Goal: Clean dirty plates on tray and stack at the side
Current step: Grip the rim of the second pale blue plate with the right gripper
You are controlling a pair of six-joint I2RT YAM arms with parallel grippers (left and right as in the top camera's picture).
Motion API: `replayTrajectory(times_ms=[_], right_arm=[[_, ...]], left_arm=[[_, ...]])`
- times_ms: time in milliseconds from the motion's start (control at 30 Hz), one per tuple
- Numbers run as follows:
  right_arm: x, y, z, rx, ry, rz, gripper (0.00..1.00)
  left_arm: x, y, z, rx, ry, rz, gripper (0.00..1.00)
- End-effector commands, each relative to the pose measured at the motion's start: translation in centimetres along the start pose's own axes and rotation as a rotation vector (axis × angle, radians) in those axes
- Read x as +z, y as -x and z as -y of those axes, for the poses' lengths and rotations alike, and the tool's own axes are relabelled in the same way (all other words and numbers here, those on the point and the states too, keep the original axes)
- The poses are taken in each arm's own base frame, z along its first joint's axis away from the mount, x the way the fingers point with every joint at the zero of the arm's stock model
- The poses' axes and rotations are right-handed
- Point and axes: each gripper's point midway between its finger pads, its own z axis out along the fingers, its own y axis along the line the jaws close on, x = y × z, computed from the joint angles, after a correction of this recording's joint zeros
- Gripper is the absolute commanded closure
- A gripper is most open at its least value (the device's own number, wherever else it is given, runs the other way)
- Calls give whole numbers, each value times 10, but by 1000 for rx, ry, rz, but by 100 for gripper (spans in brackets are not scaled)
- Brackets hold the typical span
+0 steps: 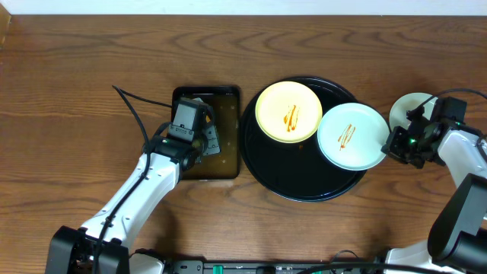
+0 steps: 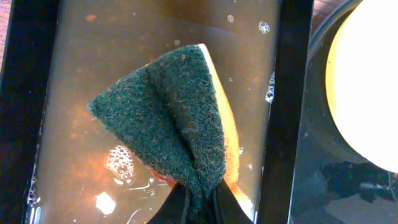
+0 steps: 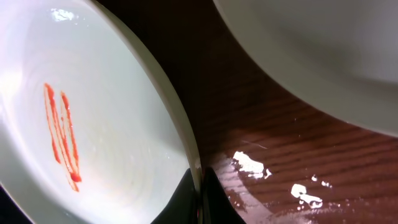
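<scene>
The tray (image 1: 304, 181) is glossy black, the yellow plate (image 1: 288, 111) and mint-white plate (image 1: 352, 137) streaked orange, the sponge (image 2: 165, 121) dark green.

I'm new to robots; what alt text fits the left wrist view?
The left end effector pinches a green-and-yellow sponge over a black pan of brownish water. A pale yellow plate shows at right.

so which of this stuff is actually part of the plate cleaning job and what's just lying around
Part of the job:
- yellow plate
- mint plate
- side plate
- tray
- sponge
- water pan

Just lying about:
- black cable
</scene>
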Motion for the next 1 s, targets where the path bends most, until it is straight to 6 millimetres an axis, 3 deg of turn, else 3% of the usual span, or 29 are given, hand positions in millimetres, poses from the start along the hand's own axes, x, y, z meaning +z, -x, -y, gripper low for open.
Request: replayTrajectory(times_ms=[0, 100, 300, 533, 667, 800, 867, 967], right_arm=[[-22, -1, -20, -35, 54, 43, 99], [-31, -13, -37, -75, 61, 28, 99], [-12, -48, -73, -206, 59, -73, 99], [21, -89, -75, -221, -12, -133, 99], [31, -107, -82, -257, -9, -160, 99], [34, -116, -92, -282, -6, -175, 99], [33, -123, -93, -280, -10, -197, 99], [33, -124, -92, -278, -14, -204, 99]], left_arm=[[-2, 4, -2, 6, 11, 16, 92], [-2, 4, -2, 6, 11, 16, 92], [-2, 3, 2, 10, -12, 7, 92], [-25, 8, 71, 177, -287, 68, 93], [-29, -23, 119, 294, -377, 43, 93], [-27, -53, 155, 234, -444, -21, 93], [-29, -74, 186, 260, -514, -36, 92], [-26, -97, 198, 257, -528, -87, 92]])
